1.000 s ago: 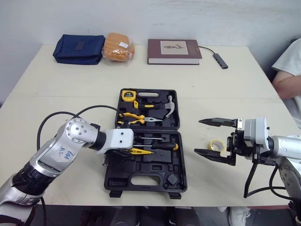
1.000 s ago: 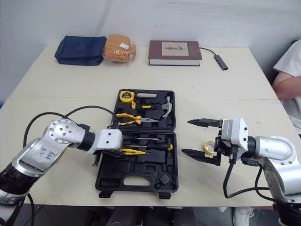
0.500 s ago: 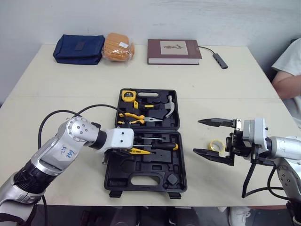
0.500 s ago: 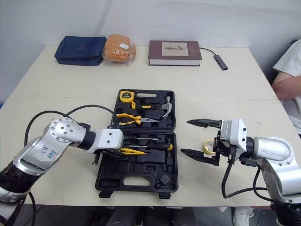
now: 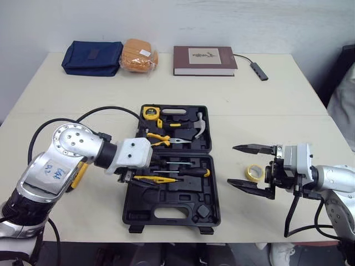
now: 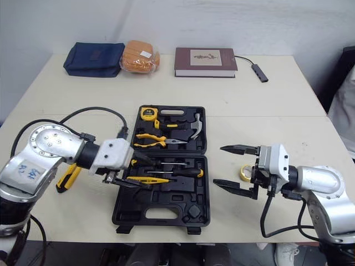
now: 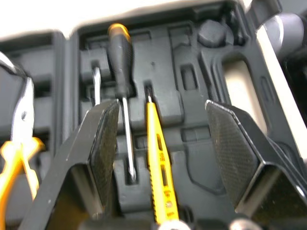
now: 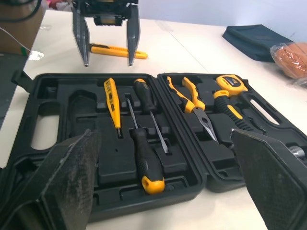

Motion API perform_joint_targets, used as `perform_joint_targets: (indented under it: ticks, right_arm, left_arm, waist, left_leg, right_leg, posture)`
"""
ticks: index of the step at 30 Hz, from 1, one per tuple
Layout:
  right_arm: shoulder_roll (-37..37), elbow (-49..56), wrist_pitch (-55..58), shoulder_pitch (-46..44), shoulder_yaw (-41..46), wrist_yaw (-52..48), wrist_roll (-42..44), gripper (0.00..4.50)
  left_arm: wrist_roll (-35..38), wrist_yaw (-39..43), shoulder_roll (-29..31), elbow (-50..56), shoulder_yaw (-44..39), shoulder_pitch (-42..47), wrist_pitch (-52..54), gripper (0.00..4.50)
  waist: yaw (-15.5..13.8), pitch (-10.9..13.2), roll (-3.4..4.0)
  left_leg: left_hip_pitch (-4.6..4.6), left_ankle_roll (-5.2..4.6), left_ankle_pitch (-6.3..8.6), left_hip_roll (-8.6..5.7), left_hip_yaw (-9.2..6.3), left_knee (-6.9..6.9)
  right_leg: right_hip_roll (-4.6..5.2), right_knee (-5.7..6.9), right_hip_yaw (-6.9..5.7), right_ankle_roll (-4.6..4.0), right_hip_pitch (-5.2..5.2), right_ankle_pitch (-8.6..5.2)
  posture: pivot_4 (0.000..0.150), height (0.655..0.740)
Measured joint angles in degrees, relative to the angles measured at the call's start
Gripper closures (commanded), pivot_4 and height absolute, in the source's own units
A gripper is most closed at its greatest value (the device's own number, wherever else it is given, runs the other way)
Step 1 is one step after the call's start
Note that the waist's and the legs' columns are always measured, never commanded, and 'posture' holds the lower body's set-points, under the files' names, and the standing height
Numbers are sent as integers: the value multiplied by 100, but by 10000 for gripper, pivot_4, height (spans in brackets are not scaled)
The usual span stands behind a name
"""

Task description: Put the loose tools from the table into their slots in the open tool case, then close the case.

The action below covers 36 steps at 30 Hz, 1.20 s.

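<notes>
left pincer (image 7: 162,110): part open, empty, over the yellow tester (image 5: 157,179) in the case (image 5: 172,213)
right pincer (image 5: 232,165): wide, empty, right of case, near tape roll (image 5: 254,172)
case: open on tabletop (image 5: 233,100)
cutter (image 6: 67,176): loose, left of case

The left arm (image 6: 41,155) hides half the yellow knife (image 6: 66,178); the right gripper (image 5: 231,166) covers the tape's (image 5: 253,172) edge.

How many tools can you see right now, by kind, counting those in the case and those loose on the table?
Screwdrivers: 2
Tester: 1
Pliers: 1
Hammer: 1
Tape measure: 1
Knife: 1, loose
Tape roll: 1, loose
Total: 8
</notes>
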<state>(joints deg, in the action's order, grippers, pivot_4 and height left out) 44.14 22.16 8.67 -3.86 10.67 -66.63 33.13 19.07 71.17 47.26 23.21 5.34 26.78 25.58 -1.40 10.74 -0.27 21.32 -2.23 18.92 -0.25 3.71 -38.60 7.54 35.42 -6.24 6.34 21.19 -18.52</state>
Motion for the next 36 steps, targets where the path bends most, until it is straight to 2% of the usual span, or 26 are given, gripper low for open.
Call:
perform_joint_targets:
  ticks: [2,3,6,7,9,10,18,36]
  right_arm:
    - [-1,3,0,-27,-55,-7,1,0]
    - [0,2,0,-27,-62,-12,1,0]
    - [3,-17,-5,-50,-74,-41,1,0]
    - [6,-29,-5,-45,-75,-57,-1,0]
    - [10,-61,-12,-22,-69,-73,-5,0]
    - [10,-89,-16,-11,-69,-74,-10,0]
    - [8,-154,-112,48,-71,-61,-51,0]
    - [8,-218,-138,78,-70,-27,-72,0]
  left_arm:
    - [249,-43,-234,-224,-311,-377,-319,16532]
    - [350,-56,-294,-324,-469,-531,-444,18982]
    - [466,-90,-350,-552,-904,-1023,-888,28457]
    - [467,-89,-359,-686,-1004,-1213,-1055,34323]
    - [464,-88,-449,-1010,-1165,-1600,-1443,43190]
    - [455,-112,-508,-1128,-1180,-1696,-1571,44832]
    - [-27,-464,-724,-1559,-1047,-1985,-2433,44832]
    - [-386,-912,-882,-1749,-435,-1916,-2413,44832]
  waist:
    - [3,0,0]
    - [4,0,0]
    - [6,-1,2]
    - [7,-1,3]
    - [9,-1,3]
    - [10,-1,3]
    - [7,-1,3]
    - [3,-1,3]
  left_leg:
    - [1,0,0,1,-3,-3]
    - [1,0,0,1,-4,-2]
    - [-4,0,1,1,-3,0]
    - [-5,0,2,1,-3,1]
    - [-5,1,4,1,-4,1]
    - [-4,1,4,2,-4,-1]
    - [-5,1,12,0,-10,0]
    - [-8,1,12,1,-10,1]
  right_leg:
    - [2,1,-1,0,1,0]
    - [2,1,-1,0,1,0]
    - [5,-1,-1,0,-4,0]
    - [5,-1,-2,0,-4,0]
    - [5,-2,-2,0,-3,0]
    - [6,-2,-2,0,-3,0]
    - [13,-9,-7,0,-9,0]
    - [14,-9,-7,0,-10,0]
  posture:
    - [1500,7400]
    - [1500,7400]
    - [1500,7400]
    - [1500,7400]
    - [1500,7400]
    - [1500,7400]
    - [1500,7400]
    - [1500,7400]
